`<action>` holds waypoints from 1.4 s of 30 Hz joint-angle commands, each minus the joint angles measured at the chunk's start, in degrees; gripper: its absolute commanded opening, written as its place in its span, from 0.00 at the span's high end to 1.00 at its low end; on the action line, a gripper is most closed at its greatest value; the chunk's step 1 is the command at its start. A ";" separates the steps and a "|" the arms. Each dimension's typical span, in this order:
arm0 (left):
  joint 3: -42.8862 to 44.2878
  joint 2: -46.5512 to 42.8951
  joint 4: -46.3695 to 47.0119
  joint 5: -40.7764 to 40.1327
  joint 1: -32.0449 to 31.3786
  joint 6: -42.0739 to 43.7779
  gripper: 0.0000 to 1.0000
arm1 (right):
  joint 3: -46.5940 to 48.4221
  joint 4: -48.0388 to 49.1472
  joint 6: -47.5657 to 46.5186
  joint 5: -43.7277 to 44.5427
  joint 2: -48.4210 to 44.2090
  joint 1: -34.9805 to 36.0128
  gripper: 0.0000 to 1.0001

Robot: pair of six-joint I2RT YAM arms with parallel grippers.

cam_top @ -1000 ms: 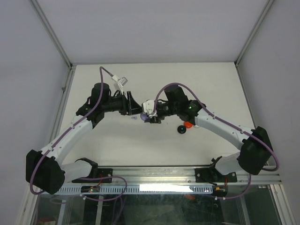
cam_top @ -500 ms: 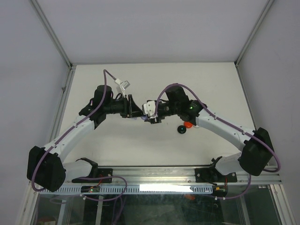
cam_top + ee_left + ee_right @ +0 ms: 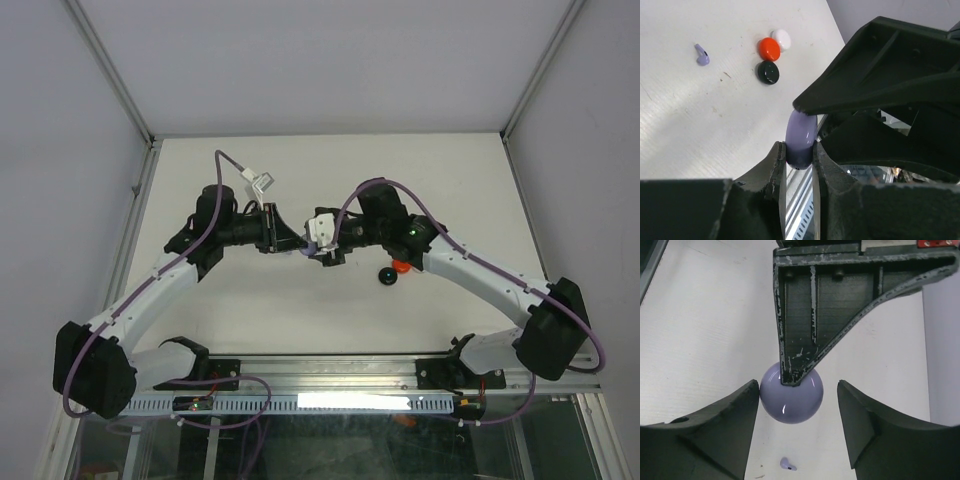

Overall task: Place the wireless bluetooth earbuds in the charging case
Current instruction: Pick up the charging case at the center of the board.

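**A:** How do the jaws stand?

**B:** We find the left gripper [image 3: 798,152] clamped narrow on the purple case [image 3: 801,131]. The case is a smooth, round pebble shape, held on edge between the two fingertips. The right gripper [image 3: 798,390] faces it with its jaws spread, and its fingers [image 3: 715,430] flank the same case. One finger sits right beside the case, and we cannot tell whether it touches. The other stands clear, with a gap showing.

**A:** And the earbuds, where are they?

**B:** We can see only one, the purple bud [image 3: 701,55], tiny and stemmed. It lies loose on the table [image 3: 675,125], outside the case and apart from both grippers. From the right wrist we see it on the white surface near the held case, low in the frame.

**A:** What lies farther off?

**B:** Along the table we see three round discs huddled together. The black disc [image 3: 768,72] is nearest, the red disc [image 3: 769,48] is behind it, and the white disc [image 3: 781,39] touches the red on its far side. The bud lies to one side of them, apart. From above, we see the two arms reach in from either side. Their grippers meet nose to nose over the middle of the table, and the discs sit beside the right arm.
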 commanded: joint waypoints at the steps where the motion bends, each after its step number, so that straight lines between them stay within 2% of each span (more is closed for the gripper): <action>1: -1.85 -5.46 4.70 -3.57 -0.21 1.42 1.00 | -0.89 5.36 5.15 1.78 -6.03 -0.82 0.33; 6: -4.78 -9.95 10.55 -9.94 -0.19 -0.57 1.00 | -6.62 15.51 19.65 2.78 -10.27 -2.71 0.33; 14: -12.30 -16.55 28.27 -15.92 -0.18 -8.27 1.00 | -21.04 47.80 51.85 12.02 -15.55 -2.78 0.35; 19: -15.42 -18.04 40.15 -16.36 -0.18 -11.51 1.00 | -26.20 62.26 66.78 18.38 -15.19 -2.70 0.37; 22: -16.38 -18.00 45.08 -16.49 -0.26 -13.53 1.00 | -27.32 68.10 71.06 18.39 -13.74 -2.48 0.37; 26: -16.15 -17.42 47.27 -15.35 -0.86 -13.62 1.00 | -27.55 73.74 73.13 17.48 -11.48 -1.61 0.38; 42: -18.92 -15.92 57.84 -13.98 -4.07 -15.56 1.00 | -26.44 83.42 80.48 15.81 -5.83 -0.59 0.48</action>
